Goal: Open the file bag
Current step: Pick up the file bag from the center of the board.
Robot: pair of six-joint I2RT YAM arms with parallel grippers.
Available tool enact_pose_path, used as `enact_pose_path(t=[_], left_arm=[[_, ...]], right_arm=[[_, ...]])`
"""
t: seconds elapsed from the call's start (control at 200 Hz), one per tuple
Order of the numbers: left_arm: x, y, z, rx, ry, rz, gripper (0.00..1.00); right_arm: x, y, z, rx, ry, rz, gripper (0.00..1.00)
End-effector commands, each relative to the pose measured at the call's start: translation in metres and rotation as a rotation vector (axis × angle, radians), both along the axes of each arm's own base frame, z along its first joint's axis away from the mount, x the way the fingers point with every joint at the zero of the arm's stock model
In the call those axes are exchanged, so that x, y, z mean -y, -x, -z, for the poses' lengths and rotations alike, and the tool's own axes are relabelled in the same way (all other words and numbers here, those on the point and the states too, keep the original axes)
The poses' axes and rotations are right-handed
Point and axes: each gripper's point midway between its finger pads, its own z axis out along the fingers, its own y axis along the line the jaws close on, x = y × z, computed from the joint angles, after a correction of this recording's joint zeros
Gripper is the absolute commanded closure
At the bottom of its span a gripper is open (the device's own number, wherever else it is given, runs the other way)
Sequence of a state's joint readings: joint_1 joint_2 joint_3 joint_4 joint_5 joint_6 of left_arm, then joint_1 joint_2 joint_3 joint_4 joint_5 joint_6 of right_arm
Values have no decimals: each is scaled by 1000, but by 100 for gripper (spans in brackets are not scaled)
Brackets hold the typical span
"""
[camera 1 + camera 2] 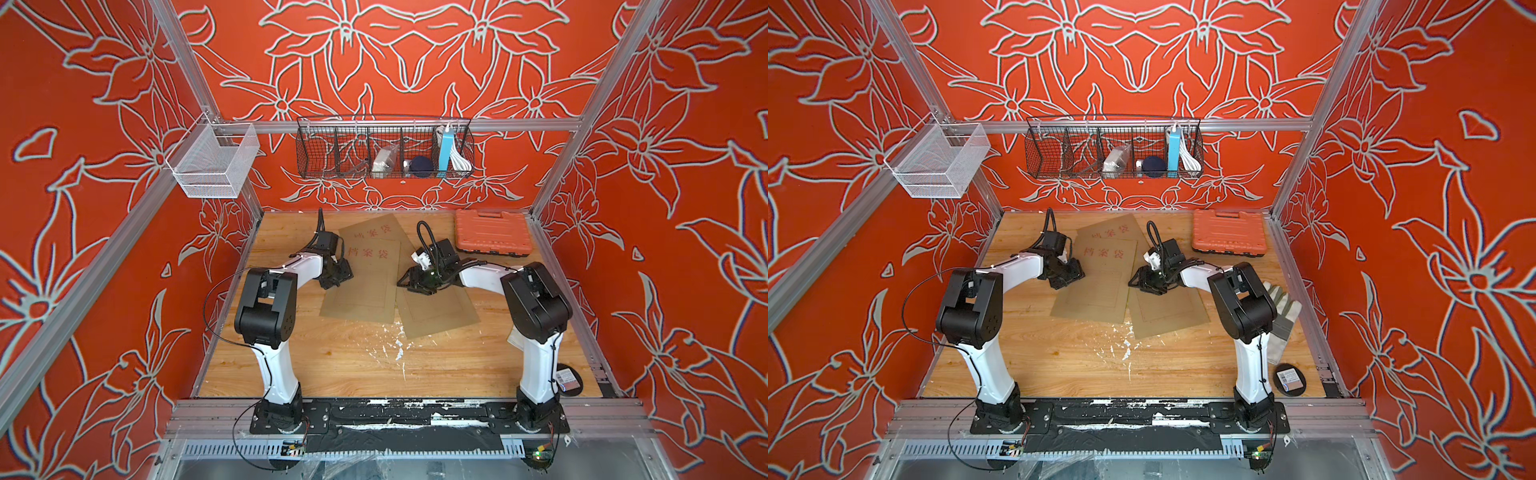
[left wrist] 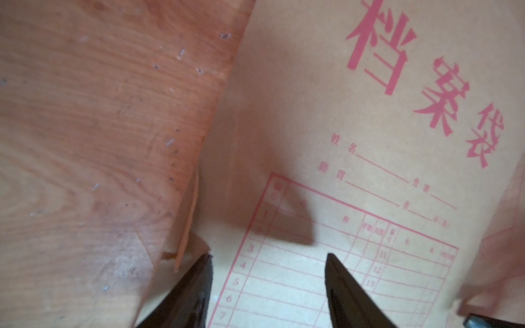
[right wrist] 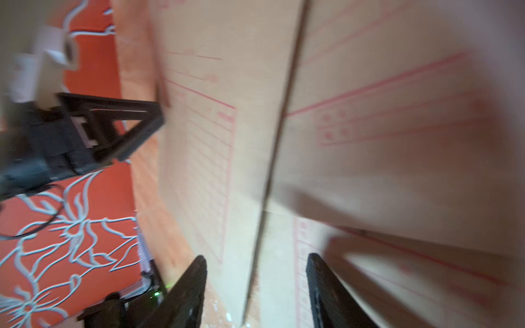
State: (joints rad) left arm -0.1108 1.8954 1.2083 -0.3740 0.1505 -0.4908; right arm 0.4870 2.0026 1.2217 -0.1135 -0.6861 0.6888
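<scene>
On the wooden table, three brown paper bags lie flat and overlapping in the far half. The near file bag, printed with large red characters and a red ruled grid, lies partly over the rear file bag. The right file bag sits askew just beside them, and its corner reaches closest to the robot. The left gripper is low at the near file bag's left edge. In the left wrist view, the left gripper has its jaws apart with nothing between them, and they point at the grid on the near file bag, whose side edge runs close by one jaw tip. Whether the tips touch the paper cannot be told. The right gripper hangs low over the far left part of the right file bag. The right wrist view is blurred, but there the jaws of the right gripper also stand apart and hold nothing, with a dark seam between two bags running below the gap. An orange tool case lies shut at the far right corner. A black wire basket hangs on the back wall, holding small items, and a white mesh basket is on the left rail. In a top view, a grey glove and a round black disc lie near the right arm's base.
</scene>
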Motion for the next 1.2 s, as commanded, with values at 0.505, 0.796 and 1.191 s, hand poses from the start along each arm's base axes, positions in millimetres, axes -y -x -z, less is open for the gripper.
enact_pose_path(t=[0.505, 0.796, 1.191], left_arm=[[7, 45, 39, -190, -10, 31, 35], [8, 46, 39, -194, -6, 34, 35], [10, 46, 39, -198, -12, 38, 35]], right_arm=[[-27, 4, -20, -17, -146, -65, 36], [-30, 0, -23, -35, -153, -60, 36], [-28, -16, 2, -80, -86, 24, 37]])
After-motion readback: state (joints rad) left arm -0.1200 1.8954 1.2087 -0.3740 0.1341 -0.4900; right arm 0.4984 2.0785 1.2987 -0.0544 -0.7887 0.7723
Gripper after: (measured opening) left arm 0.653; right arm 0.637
